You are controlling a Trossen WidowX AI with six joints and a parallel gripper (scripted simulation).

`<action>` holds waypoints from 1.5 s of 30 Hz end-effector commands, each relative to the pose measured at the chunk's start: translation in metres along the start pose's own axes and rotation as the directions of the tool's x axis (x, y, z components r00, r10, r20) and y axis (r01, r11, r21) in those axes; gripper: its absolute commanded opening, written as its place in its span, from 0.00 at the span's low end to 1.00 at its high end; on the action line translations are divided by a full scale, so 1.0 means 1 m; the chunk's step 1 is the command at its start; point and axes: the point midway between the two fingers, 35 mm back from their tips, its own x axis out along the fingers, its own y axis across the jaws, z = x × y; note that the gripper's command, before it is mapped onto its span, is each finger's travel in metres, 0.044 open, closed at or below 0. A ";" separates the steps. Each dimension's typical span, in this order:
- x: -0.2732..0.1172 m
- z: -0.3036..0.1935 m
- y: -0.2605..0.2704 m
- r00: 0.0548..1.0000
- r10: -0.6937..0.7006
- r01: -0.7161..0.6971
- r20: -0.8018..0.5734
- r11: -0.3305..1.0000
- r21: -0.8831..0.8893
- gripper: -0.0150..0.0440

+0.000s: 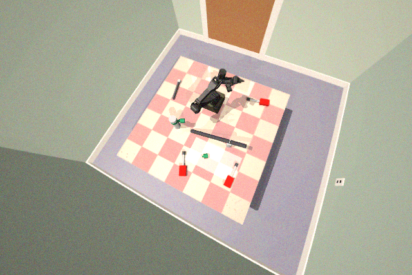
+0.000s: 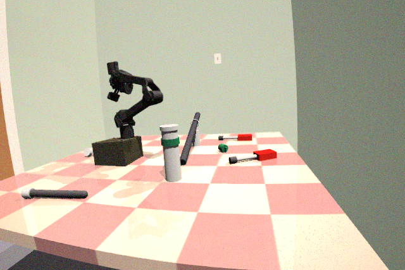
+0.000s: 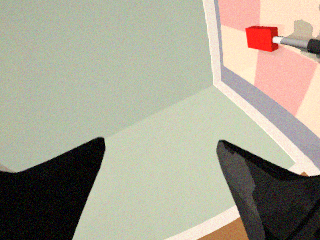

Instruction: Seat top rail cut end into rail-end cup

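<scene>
The big post [image 1: 177, 125] [image 2: 171, 165] stands upright, with the green brace band [image 2: 170, 141] high up, just below its pale cap [image 1: 172, 119] [image 2: 169, 126]. The green rail-end cup [image 1: 182, 120] sticks out from the band toward the rail's side; the post hides it in the exterior view. The dark rail [image 1: 212, 136] [image 2: 190, 139] slopes through the loop cap on the small post [image 2: 197, 138]. Its low end is near the table, apart from and below the cup. My gripper [image 3: 161, 145] is open and empty, raised on the far side of the arm's base, well away from the rail.
Three red-handled tools [image 1: 182, 170] [image 1: 228, 181] [image 1: 264, 102] lie on the checkered table. A small green fitting [image 1: 205, 156] [image 2: 223, 148] lies between the rail and two tools. A dark rod with a pale end [image 1: 176, 90] [image 2: 59, 194] lies near one edge. The arm's base [image 2: 114, 152] stands beside the rail.
</scene>
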 end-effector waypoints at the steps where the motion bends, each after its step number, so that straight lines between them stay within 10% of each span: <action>1: 0.001 0.001 0.000 1.000 0.001 -0.001 0.006 1.000 -0.007 0.98; 20: 0.031 0.135 0.039 0.758 0.011 0.392 0.652 0.791 -0.469 1.00; 45: -0.139 0.340 0.051 0.071 -0.327 0.908 0.942 0.412 0.075 1.00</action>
